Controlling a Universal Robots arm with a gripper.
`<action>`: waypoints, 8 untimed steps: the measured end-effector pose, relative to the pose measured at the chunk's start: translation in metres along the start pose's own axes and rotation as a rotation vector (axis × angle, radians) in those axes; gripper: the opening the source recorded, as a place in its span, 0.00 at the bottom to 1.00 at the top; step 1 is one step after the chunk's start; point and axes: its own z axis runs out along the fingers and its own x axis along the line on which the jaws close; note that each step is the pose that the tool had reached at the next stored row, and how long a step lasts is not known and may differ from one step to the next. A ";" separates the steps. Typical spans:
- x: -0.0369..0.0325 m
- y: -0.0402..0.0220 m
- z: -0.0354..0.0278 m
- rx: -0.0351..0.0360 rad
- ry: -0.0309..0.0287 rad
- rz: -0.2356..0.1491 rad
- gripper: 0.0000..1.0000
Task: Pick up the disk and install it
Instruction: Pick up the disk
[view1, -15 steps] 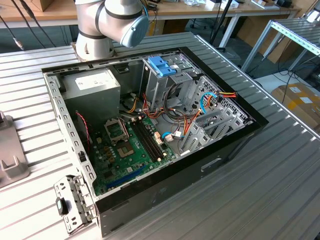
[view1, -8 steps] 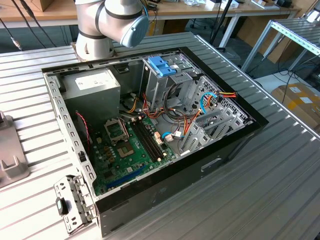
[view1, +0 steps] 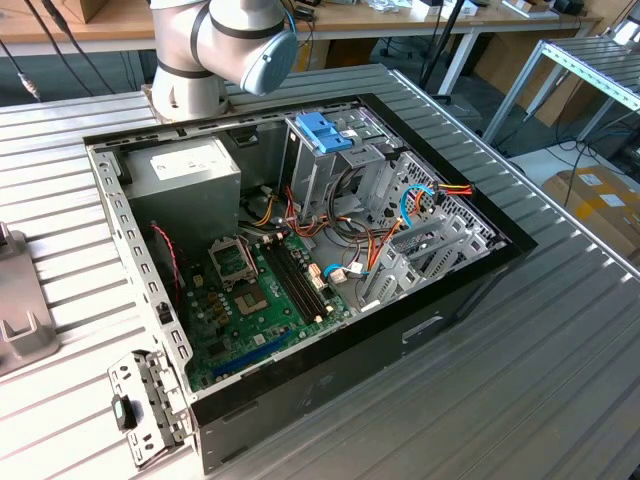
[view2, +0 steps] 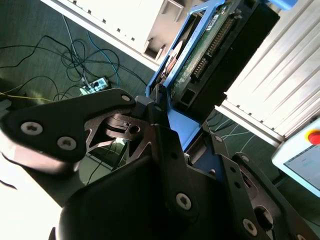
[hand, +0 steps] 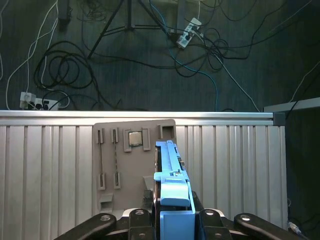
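Pincer (hand: 174, 217): clamping shut on the disk (hand: 172, 175) by its near end, one finger pressing each flat face.
Disk place: sticking straight out ahead of the pincer, edge-on, over a grey holder plate (hand: 120, 150) lying on the ribbed bench (hand: 50, 170).
Grip reasoning: probably gripping one end so the long body is hanging free.
Look: thin dark slab, light blue carrier framing it, with green circuit board and connector row showing in the second wrist view.

arm (view1: 215, 45): my base stands near the table's (view1: 520, 380) edge.
gripper (hand: 172, 212): my jaws pinch the disk (hand: 172, 170) between them.
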 end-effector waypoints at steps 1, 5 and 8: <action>-0.0001 0.0001 -0.0008 0.0000 0.0000 0.000 0.37; -0.0005 0.0002 -0.0032 -0.0001 0.0001 0.000 0.37; -0.0005 0.0002 -0.0033 -0.0001 0.0000 0.000 0.37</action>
